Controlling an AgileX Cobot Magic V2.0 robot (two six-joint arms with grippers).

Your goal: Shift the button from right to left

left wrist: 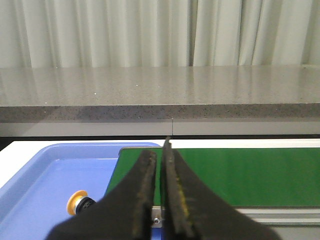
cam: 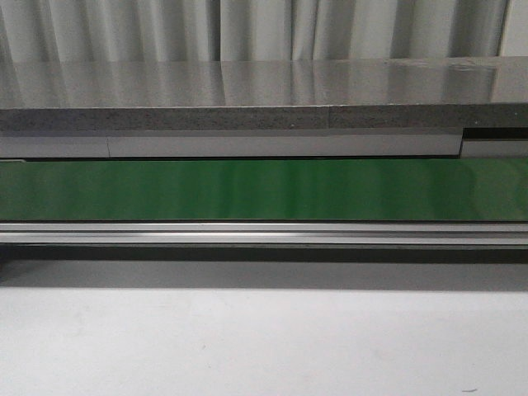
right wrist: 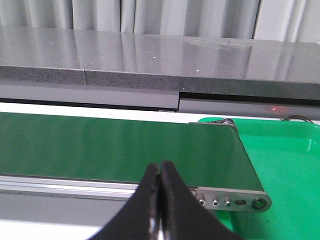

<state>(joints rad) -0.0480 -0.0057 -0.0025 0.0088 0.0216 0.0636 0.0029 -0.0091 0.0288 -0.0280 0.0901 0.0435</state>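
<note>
Already the button [left wrist: 79, 202] lies in the blue tray [left wrist: 35, 172], just beside the clenched, empty left claw [left wrist: 159, 155].

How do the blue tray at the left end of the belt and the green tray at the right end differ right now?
The blue tray holds the button, lying on its side; the green tray shows nothing in its visible part. The blue tray appears only in the left wrist view, behind the left pincer; the green tray only in the right wrist view, beyond the right pincer. Both sit at an end of the green conveyor belt, and both pincers are shut and empty.
</note>
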